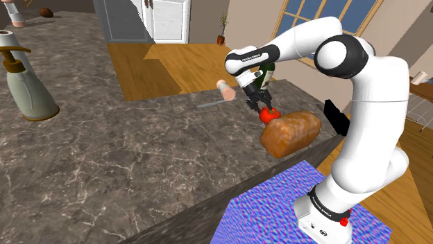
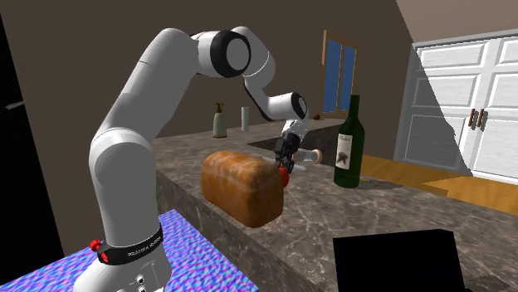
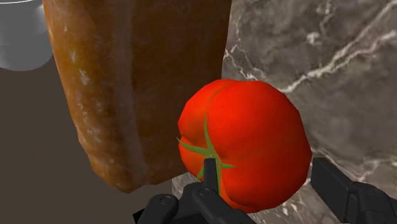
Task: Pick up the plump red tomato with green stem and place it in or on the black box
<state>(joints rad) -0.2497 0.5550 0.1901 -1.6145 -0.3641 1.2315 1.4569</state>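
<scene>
The tomato (image 3: 245, 149) sits between the two fingers of the claw (image 3: 264, 172), stem side turned towards the camera on the hand, with one finger's tip right at the green stalk and the other at the opposite flank. It hangs close against the end of the bread loaf (image 1: 290, 132), and the tilted claw (image 1: 260, 105) reaches in from the side away from the loaf, probably the only free way in. Whether the tomato (image 1: 269, 114) is already off the desk (image 1: 139, 159) I cannot tell.

The claw is narrowed to the tomato's width and pinches it: one finger (image 3: 207, 188) lies against it by the stem, the other (image 3: 337, 184) meets its opposite side, with no gap showing at either.

The black box (image 1: 336, 118) stands at the desk's edge beyond the loaf, nearer the arm's stand, so the carry likely has to pass up and over the bread. A wine bottle (image 2: 347, 145) stands just behind the claw and could be knocked on a wide swing.
</scene>
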